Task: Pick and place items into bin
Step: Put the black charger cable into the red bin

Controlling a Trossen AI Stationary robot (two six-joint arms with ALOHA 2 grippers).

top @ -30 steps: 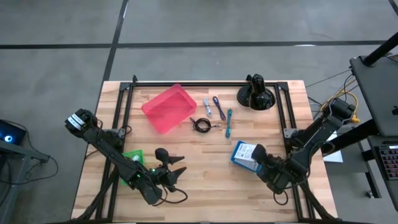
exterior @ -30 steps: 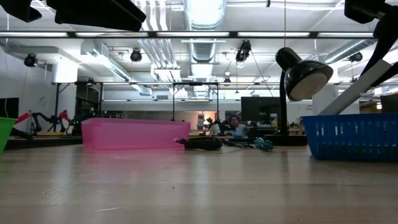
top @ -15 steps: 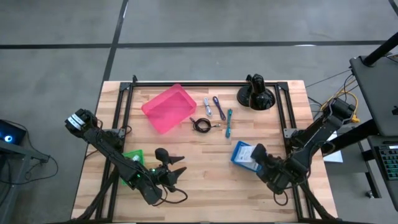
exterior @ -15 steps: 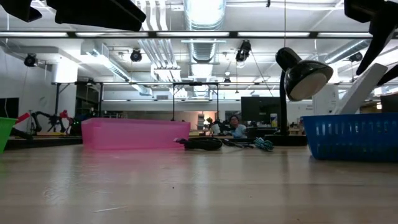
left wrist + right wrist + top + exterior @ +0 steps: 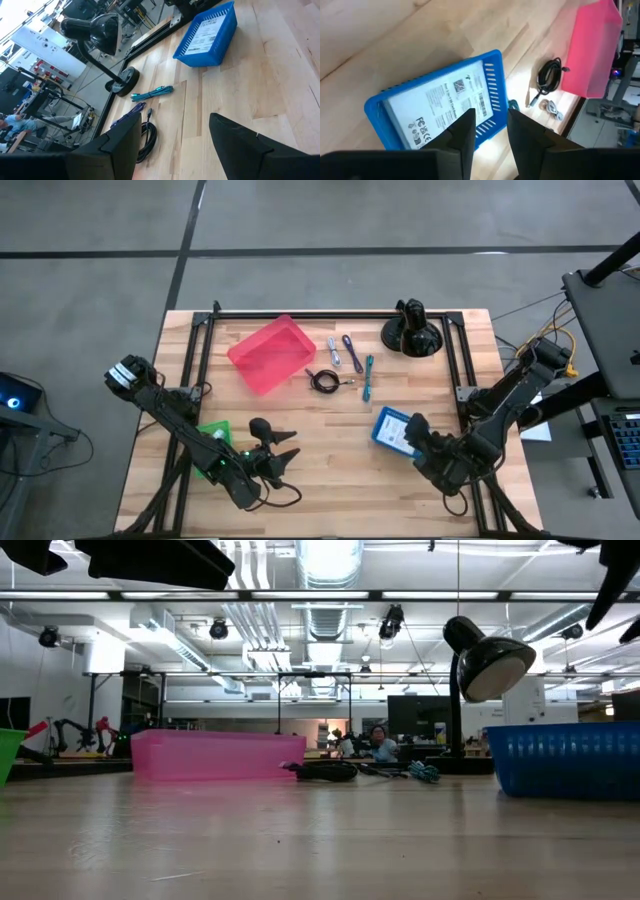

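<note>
On the tabletop (image 5: 330, 460), mid-way back, the remaining items lie together: the black cable (image 5: 322, 381), then the purple cable (image 5: 351, 350) and teal cable (image 5: 368, 376), their long axes running front to back. Our right claw (image 5: 412, 430) hangs over the blue bin (image 5: 392, 429), holding nothing, fingers a little apart. Our left claw (image 5: 285, 447) waits half open near the front. We judge both roughly equally far; the black cable lies nearest.
</note>
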